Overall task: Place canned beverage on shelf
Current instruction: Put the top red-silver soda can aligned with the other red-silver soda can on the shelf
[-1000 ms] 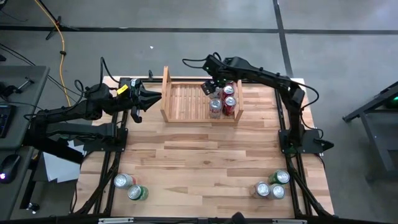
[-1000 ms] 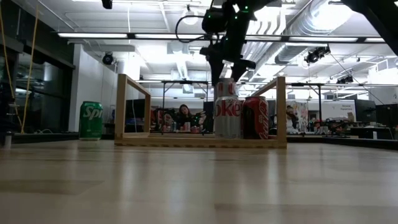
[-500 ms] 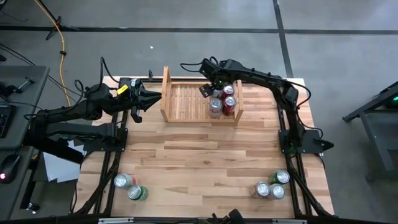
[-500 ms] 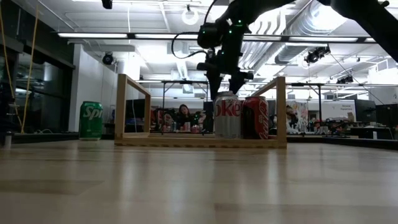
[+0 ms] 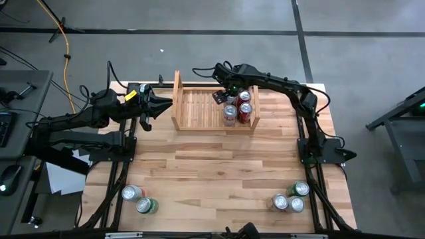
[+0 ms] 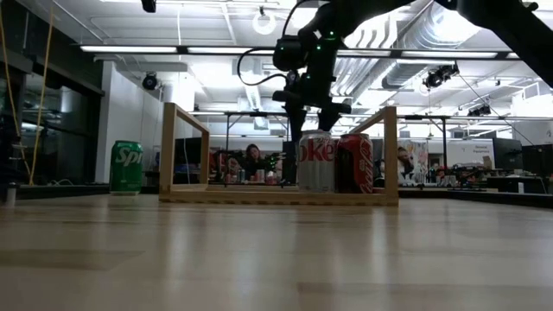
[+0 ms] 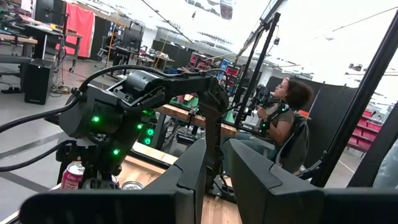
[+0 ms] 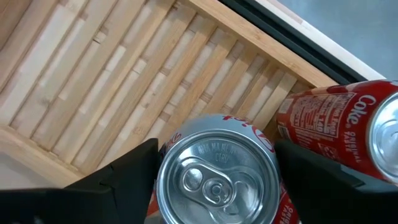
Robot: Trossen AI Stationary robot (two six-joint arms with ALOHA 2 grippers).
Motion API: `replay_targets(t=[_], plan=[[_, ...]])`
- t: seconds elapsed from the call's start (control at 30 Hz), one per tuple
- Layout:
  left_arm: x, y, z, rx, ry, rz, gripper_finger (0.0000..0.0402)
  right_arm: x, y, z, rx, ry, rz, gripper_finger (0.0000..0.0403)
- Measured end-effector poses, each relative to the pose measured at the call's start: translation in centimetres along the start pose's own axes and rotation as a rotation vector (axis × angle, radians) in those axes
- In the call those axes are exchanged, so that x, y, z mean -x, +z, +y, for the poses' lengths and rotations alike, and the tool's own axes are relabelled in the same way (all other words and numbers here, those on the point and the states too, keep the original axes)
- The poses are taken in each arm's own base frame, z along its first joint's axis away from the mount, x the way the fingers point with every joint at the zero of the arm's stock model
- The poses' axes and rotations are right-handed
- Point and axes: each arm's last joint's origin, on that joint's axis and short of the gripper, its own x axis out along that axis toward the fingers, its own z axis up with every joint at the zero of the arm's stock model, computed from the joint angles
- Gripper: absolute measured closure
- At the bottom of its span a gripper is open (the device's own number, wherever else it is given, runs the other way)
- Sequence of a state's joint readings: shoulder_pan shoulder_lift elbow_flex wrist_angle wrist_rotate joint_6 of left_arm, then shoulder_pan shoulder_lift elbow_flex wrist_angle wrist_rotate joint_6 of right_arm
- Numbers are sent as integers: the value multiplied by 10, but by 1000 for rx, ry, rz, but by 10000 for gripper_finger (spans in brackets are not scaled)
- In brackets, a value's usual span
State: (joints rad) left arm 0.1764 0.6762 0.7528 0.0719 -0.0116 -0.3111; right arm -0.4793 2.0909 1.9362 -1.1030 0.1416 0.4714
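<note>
- At the table's left rear edge, the left gripper [image 5: 147, 106] waits beside the shelf's left side board, apart from it. Its fingers [image 7: 193, 177] are drawn close with only a thin slit between them, and they hold nothing.
- On the front left of the wooden table [image 5: 212, 172] stand two loose cans [image 5: 138, 199], one silver and one green, just beside each other.
- Across the rear middle sits the shelf [image 5: 199, 108], its slatted base bare over the left and middle part; in the low view its two upright side boards [image 6: 390, 154] frame the cans.
- In the shelf's right end stand the canned beverages: a silver Diet Coke can [image 6: 315, 162] and, touching it on the right, a red Coke can [image 6: 353, 163]. From above, further can tops [image 5: 244, 101] show behind them against the right side board.
- Directly over another silver can, behind the front one, hangs the right gripper [image 5: 229, 98]. Its jaws are spread wide, one dark finger [image 8: 124, 171] on each side of the can top [image 8: 216, 177]; whether the pads touch the can cannot be told. The low view shows the fingertips just above the front can's rim.
- At the front right of the table is a cluster of three more cans [image 5: 291, 198], close together.
- Beyond the table, the room is a bright workshop with ceiling lights and ducts; a green Sprite can [image 6: 126, 168] shows at the left in the low view, and a seated person [image 7: 283, 118] is visible far off.
</note>
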Motion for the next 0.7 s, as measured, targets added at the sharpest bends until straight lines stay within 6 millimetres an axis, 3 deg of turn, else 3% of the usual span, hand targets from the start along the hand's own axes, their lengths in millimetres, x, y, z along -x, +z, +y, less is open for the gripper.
replay_targets(t=[0.57, 0.7], plan=[[0, 0, 0, 0, 0, 0, 341, 1, 2, 0, 15, 7, -17, 86], [0, 0, 0, 0, 0, 0, 341, 11, 9, -1, 13, 26, -56, 86]])
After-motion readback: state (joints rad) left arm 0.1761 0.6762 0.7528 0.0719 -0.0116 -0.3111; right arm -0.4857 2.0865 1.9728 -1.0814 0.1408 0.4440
